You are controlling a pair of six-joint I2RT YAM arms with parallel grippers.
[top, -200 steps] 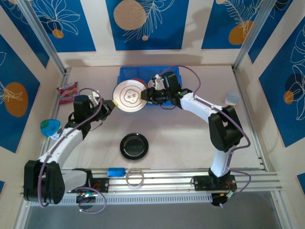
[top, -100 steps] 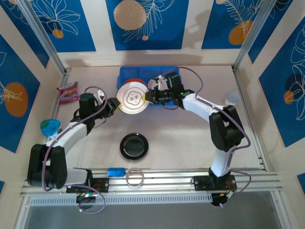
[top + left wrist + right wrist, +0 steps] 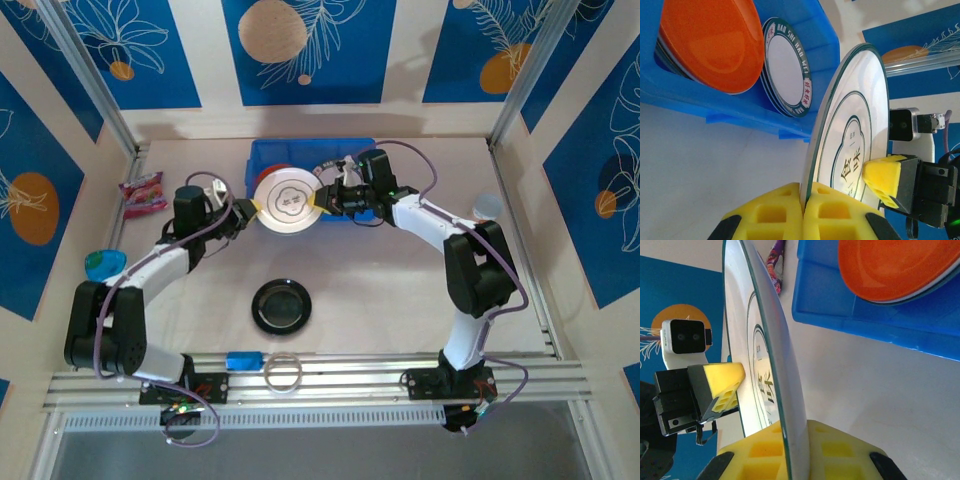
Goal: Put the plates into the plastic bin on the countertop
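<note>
Left end effector (image 3: 247, 210) and right end effector (image 3: 322, 199) pinch opposite rims of the round white green-ringed plate (image 3: 287, 201), suspended flat above the near wall of the rectangular blue plastic bin (image 3: 300, 150), whose interior lies just beyond both.

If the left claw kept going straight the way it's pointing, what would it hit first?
The left claw, shut on the white plate, would most likely push it into the right claw on the opposite rim.

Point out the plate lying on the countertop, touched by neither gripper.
The black plate on the countertop. The white plate is held by the left gripper and right gripper; the orange plate sits in the blue bin.
</note>
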